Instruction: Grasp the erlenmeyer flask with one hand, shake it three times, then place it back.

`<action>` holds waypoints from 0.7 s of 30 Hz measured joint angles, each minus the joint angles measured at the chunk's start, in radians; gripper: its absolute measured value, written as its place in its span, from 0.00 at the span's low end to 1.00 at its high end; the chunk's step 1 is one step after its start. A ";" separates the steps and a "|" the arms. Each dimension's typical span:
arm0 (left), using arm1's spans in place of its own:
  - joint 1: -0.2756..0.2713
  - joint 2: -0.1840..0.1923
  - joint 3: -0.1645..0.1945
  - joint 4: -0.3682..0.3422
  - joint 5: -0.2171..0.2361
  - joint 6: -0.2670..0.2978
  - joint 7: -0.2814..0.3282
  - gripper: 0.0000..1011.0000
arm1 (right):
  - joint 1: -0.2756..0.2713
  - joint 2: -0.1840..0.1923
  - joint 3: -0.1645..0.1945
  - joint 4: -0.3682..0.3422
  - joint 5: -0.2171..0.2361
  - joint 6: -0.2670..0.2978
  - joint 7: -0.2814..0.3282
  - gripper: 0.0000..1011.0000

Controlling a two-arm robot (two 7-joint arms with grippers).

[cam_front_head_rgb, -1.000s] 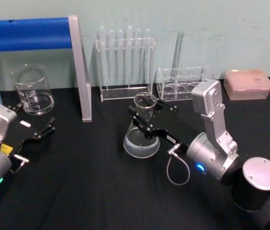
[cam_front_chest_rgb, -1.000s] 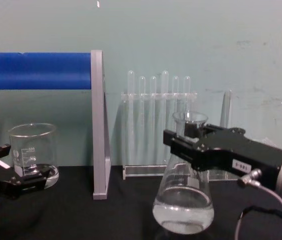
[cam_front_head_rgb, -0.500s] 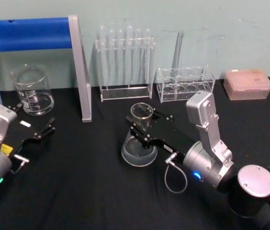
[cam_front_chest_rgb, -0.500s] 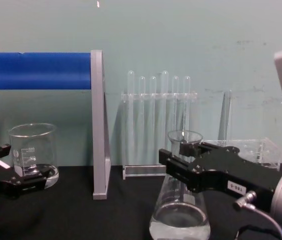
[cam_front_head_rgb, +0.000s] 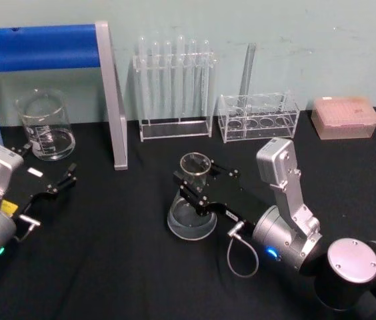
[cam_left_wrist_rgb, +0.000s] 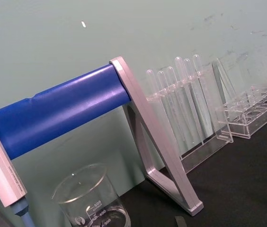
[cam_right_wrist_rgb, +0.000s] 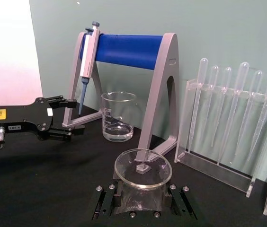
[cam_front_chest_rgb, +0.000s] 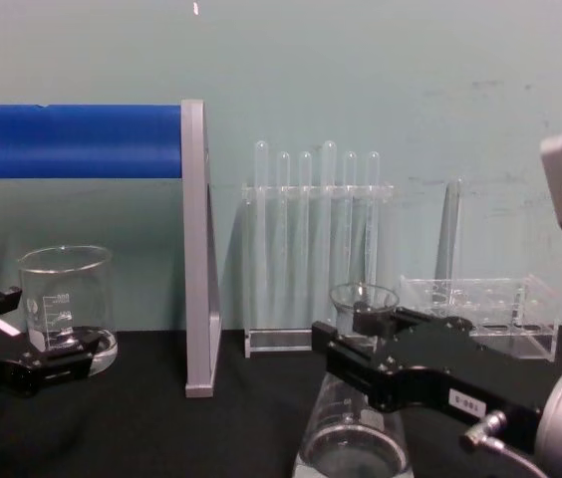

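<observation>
While my right end effector [cam_front_head_rgb: 199,179] stays pinched on the flask [cam_front_head_rgb: 189,221] neck, the flask has dropped and moved slightly left over the last second. In the chest view its rim now sits well below the tube tops, and its base runs off the bottom edge. Flask is upright, mid-surface [cam_front_head_rgb: 108,260], in front of the tube rack [cam_front_head_rgb: 173,87], with liquid in the bottom. Can't tell if the base touches the surface yet. My read: either a shake downstroke or the set-down, and I can't count strokes from this. If it's the set-down, next is to confirm contact, release, and back off without clipping the rim. Left end effector [cam_front_head_rgb: 45,167] is idle and spread, near the beaker [cam_front_head_rgb: 45,127] on my left.
</observation>
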 joint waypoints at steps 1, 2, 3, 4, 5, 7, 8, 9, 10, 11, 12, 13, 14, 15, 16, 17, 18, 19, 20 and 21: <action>0.000 0.000 0.000 0.000 0.000 0.000 0.000 0.99 | -0.001 0.000 0.000 0.001 0.000 -0.001 0.000 0.45; 0.000 0.000 0.000 0.000 0.000 0.000 0.000 0.99 | -0.001 -0.001 -0.001 0.003 -0.001 -0.002 0.000 0.45; 0.000 0.000 0.000 0.000 0.000 0.000 0.000 0.99 | -0.001 -0.001 -0.002 0.004 -0.002 -0.003 0.000 0.45; 0.000 0.000 0.000 0.000 0.000 0.000 0.000 0.99 | -0.002 -0.001 -0.002 0.005 -0.002 -0.004 0.000 0.45; 0.000 0.000 0.000 0.000 0.000 0.000 0.000 0.99 | -0.003 -0.002 -0.003 0.006 -0.003 -0.005 0.001 0.45; 0.000 0.000 0.000 0.000 0.000 0.000 0.000 0.99 | -0.004 -0.002 -0.003 0.008 -0.003 -0.005 0.001 0.45; 0.000 0.000 0.000 0.000 0.000 0.000 0.000 0.99 | -0.004 -0.002 -0.003 0.009 -0.003 -0.006 0.002 0.45; 0.000 0.000 0.000 0.000 0.000 0.000 0.000 0.99 | -0.004 -0.002 -0.003 0.010 -0.003 -0.006 0.002 0.45; 0.000 0.000 0.000 0.000 0.000 0.000 0.000 0.99 | -0.004 -0.003 -0.004 0.012 -0.004 -0.006 0.002 0.45; 0.000 0.000 0.000 0.000 0.000 0.000 0.000 0.99 | -0.004 -0.004 -0.004 0.013 -0.004 -0.006 0.002 0.45; 0.000 0.000 0.000 0.000 0.000 0.000 0.000 0.99 | -0.004 -0.004 -0.005 0.014 -0.004 -0.006 0.002 0.45; 0.000 0.000 0.000 0.000 0.000 0.000 0.000 0.99 | -0.004 -0.004 -0.005 0.015 -0.004 -0.006 0.002 0.45; 0.000 0.000 0.000 0.000 0.000 0.000 0.000 0.99 | -0.004 -0.005 -0.005 0.016 -0.005 -0.006 0.002 0.45; 0.000 0.000 0.000 0.000 0.000 0.000 0.000 0.99 | -0.004 -0.005 -0.005 0.017 -0.006 -0.006 0.002 0.45; 0.000 0.000 0.000 0.000 0.000 0.000 0.000 0.99 | -0.004 -0.005 -0.006 0.018 -0.006 -0.006 0.002 0.45; 0.000 0.000 0.000 0.000 0.000 0.000 0.000 0.99 | -0.004 -0.006 -0.006 0.020 -0.007 -0.006 0.002 0.45; 0.000 0.000 0.000 0.000 0.000 0.000 0.000 0.99 | -0.004 -0.006 -0.006 0.020 -0.007 -0.006 0.002 0.45; 0.000 0.000 0.000 0.000 0.000 0.000 0.000 0.99 | -0.004 -0.006 -0.006 0.021 -0.007 -0.006 0.002 0.45; 0.000 0.000 0.000 0.000 0.000 0.000 0.000 0.99 | -0.004 -0.006 -0.006 0.022 -0.008 -0.005 0.002 0.45; 0.000 0.000 0.000 0.000 0.000 0.000 0.000 0.99 | -0.004 -0.006 -0.006 0.023 -0.008 -0.004 0.002 0.45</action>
